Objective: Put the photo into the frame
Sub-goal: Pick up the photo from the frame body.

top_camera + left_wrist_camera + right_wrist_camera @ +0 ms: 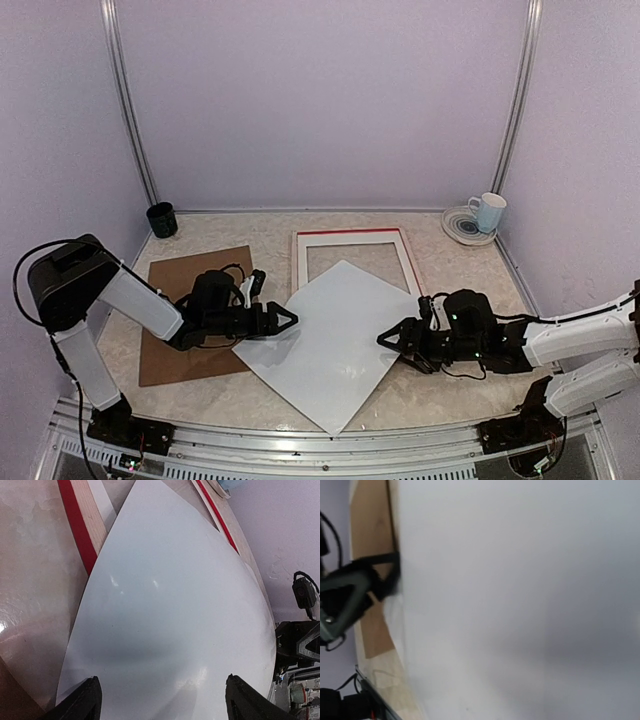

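- You find the photo [330,350] white back up, raised off the table [440,395] between your grippers, turned cornerwise like a diamond. Its printed side does not show.
- Its far corner lies over the near rail of the frame [350,234] and reaches into the opening; the rest of the sheet is raised above the table in front. It is not seated square in the frame.
- The frame lies flat at the back middle of the table. A red edge shows along its far and right rails.
- Your left gripper [285,320] is low at the photo's upper-left edge. In the left wrist view its two fingers [87,702] stand wide apart, with the white sheet spreading out between them. No clamp on the sheet is visible.
- Your right gripper [383,340] is low at the photo's right edge, facing the left one across the sheet. Its wrist view is filled by the blurred white sheet and its own fingers do not show; I cannot tell whether its claw is apart or together.
- A brown board [190,365] lies flat on the left, partly under the left arm.
- A dark cup [161,219] stands in the far left corner.
- A pale mug [489,211] stands on a plate [462,230] in the far right corner.
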`<state>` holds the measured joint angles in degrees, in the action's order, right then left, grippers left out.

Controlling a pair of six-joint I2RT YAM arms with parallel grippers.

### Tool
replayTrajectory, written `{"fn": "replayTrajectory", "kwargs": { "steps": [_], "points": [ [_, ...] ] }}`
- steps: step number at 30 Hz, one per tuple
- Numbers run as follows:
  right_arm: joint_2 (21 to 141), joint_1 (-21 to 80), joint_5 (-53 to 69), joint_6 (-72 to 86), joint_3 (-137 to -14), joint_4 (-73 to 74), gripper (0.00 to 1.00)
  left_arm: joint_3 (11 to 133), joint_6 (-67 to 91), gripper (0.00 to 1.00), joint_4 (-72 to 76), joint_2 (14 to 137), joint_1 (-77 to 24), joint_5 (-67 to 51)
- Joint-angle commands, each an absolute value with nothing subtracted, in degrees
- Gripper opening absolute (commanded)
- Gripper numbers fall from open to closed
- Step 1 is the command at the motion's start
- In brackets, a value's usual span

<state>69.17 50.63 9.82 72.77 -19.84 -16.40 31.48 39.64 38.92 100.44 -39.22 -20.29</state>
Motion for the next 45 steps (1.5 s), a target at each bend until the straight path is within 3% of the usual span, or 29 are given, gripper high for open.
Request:
{"fn": "replayTrajectory", "kwargs": {
  "steps": [1, 9, 15, 30, 45],
  "points": [
    [69.33, 51.36, 8.31, 70.97, -21.75, -19.46, 0.74, 32.96, 40.62, 0.84, 40.75, 102.68, -40.27, -22.31],
    [70.36, 51.24, 6.32, 72.49, -24.41, -17.76, 0.72, 32.23, 41.35, 0.84, 40.97, 102.2, -40.91, -21.59],
    [68.7, 50.83, 2.31, 74.48, -26.0, -13.28, 0.63, 31.57, 41.92, 0.84, 40.85, 100.79, -41.12, -21.33],
    [70.4, 46.15, 3.37, 74.51, -25.57, -12.83, 0.23, 30.81, 41.77, 0.84, 38.73, 95.98, -41.22, -21.03],
    [77.79, 36.68, 17.35, 55.5, -36.29, -2.99, 0.21, 30.5, 41.46, 0.85, 35.43, 90.73, -41.22, -20.25]
  ]
}}
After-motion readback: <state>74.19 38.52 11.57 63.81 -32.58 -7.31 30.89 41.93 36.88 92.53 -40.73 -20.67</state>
